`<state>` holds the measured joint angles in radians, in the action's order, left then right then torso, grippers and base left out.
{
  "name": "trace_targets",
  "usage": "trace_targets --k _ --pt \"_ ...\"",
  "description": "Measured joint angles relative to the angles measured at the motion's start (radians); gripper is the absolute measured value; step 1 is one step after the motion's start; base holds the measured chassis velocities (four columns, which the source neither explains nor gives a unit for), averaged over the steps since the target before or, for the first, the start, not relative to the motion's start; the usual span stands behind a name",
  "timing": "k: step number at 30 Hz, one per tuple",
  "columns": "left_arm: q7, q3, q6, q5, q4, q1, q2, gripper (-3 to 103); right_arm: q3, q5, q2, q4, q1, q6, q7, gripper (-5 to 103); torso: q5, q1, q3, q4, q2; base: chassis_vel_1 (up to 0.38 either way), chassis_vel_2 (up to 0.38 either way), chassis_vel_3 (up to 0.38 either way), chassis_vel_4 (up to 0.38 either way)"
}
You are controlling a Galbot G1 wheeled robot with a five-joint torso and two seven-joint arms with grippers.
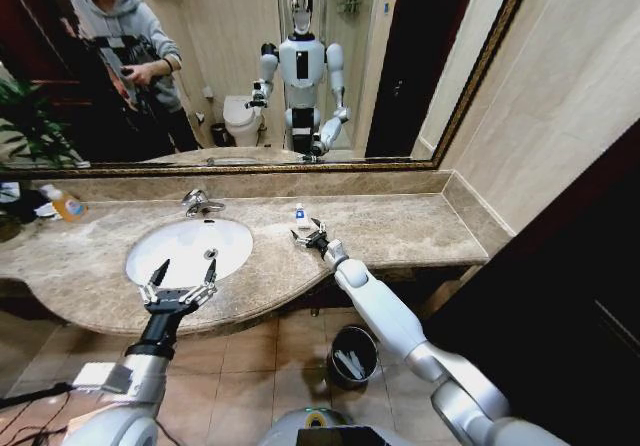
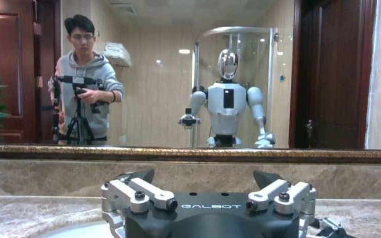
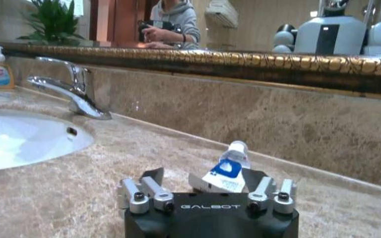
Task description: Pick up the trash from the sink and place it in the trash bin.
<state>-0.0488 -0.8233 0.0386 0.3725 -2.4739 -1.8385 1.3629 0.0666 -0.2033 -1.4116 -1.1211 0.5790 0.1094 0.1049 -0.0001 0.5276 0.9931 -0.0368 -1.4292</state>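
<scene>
- Tube (image 1: 302, 215), white-blue, lies flat on tabletop (image 1: 400, 226), centre frame; we see right pincer (image 1: 311, 234) spread wide just beside it.
- Left pincer (image 1: 180, 282) wide, over sink (image 1: 190, 249) front rim, lower left.
- Trash bin (image 1: 352, 355) on floor, lower centre.

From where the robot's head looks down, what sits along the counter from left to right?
Orange soap bottle → faucet over the sink → small white-blue tube → right gripper. Nearer the robot, the open left gripper hovers at the sink's front rim.
</scene>
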Motion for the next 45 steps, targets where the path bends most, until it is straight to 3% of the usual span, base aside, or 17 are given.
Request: trace_targets --k 4,5,6,8,15,17,18,22,35,38,39,41,43,45 --pt "0.000 0.000 0.000 0.000 0.000 0.000 0.000 100 -0.003 0.000 -0.006 0.009 0.000 0.001 0.004 65 0.0001 0.000 0.000 0.0000 0.000 0.000 0.000 0.000 0.000" --pt "0.000 0.000 0.000 0.000 0.000 0.000 0.000 100 -0.004 -0.001 -0.007 0.010 0.000 0.001 0.005 65 0.0000 0.000 0.000 0.0000 0.000 0.000 0.000 0.000 0.000" --pt "0.000 0.000 0.000 0.000 0.000 0.000 0.000 100 -0.005 -0.002 -0.007 0.013 0.001 0.001 0.007 54 0.0001 0.000 0.000 0.0000 0.000 0.000 0.000 0.000 0.000" --pt "0.000 0.000 0.000 0.000 0.000 0.000 0.000 100 -0.006 -0.003 -0.006 0.013 0.001 0.001 0.007 54 0.0001 0.000 0.000 0.0000 0.000 0.000 0.000 0.000 0.000" --pt "0.000 0.000 0.000 0.000 0.000 0.000 0.000 100 -0.013 -0.018 0.001 -0.006 0.013 0.003 0.008 21 0.0001 0.000 0.000 0.0000 0.000 0.000 0.000 0.000 0.000" --pt "0.000 0.000 0.000 0.000 0.000 0.000 0.000 100 -0.014 -0.019 0.002 -0.006 0.015 0.005 0.008 21 0.0001 0.000 0.000 0.0000 0.000 0.000 0.000 0.000 0.000" --pt "0.000 0.000 0.000 0.000 0.000 0.000 0.000 100 -0.014 -0.020 0.003 -0.006 0.016 0.006 0.008 11 0.0001 0.000 0.000 0.0000 0.000 0.000 0.000 0.000 0.000" --pt "0.000 0.000 0.000 0.000 0.000 0.000 0.000 100 -0.013 -0.033 0.008 -0.007 0.015 0.006 0.008 2 0.0001 0.000 0.000 0.0000 0.000 0.000 0.000 0.000 0.000" --pt "0.000 0.000 0.000 0.000 0.000 0.000 0.000 100 -0.004 -0.040 -0.002 -0.028 0.007 -0.002 -0.012 0 0.0001 0.000 0.000 0.0000 0.000 0.000 0.000 0.000 0.000" --pt "0.000 0.000 0.000 0.000 0.000 0.000 0.000 100 -0.001 -0.035 -0.023 -0.033 -0.001 -0.009 -0.032 16 0.0000 0.000 0.000 0.0001 0.000 0.000 0.000 0.000 0.000" --pt "0.000 0.000 0.000 0.000 0.000 0.000 0.000 100 -0.001 -0.035 -0.023 -0.033 -0.001 -0.009 -0.032 16 0.0000 0.000 0.000 0.0001 0.000 0.000 0.000 0.000 0.000" --pt "0.000 0.000 0.000 0.000 0.000 0.000 0.000 100 -0.001 -0.023 -0.039 -0.023 -0.008 -0.009 -0.040 27 0.0000 0.000 0.000 0.0000 0.000 0.000 0.000 0.000 0.000" --pt "0.000 0.000 0.000 0.000 0.000 0.000 0.000 100 -0.001 -0.018 -0.043 -0.018 -0.010 -0.009 -0.042 27 0.0000 0.000 0.000 0.0000 0.000 0.000 0.000 0.000 0.000" --pt "0.000 0.000 0.000 0.000 0.000 0.000 0.000 100 0.000 -0.004 -0.061 0.001 -0.019 -0.009 -0.054 37 0.0000 0.000 0.000 0.0000 0.000 0.000 0.000 0.000 0.000"
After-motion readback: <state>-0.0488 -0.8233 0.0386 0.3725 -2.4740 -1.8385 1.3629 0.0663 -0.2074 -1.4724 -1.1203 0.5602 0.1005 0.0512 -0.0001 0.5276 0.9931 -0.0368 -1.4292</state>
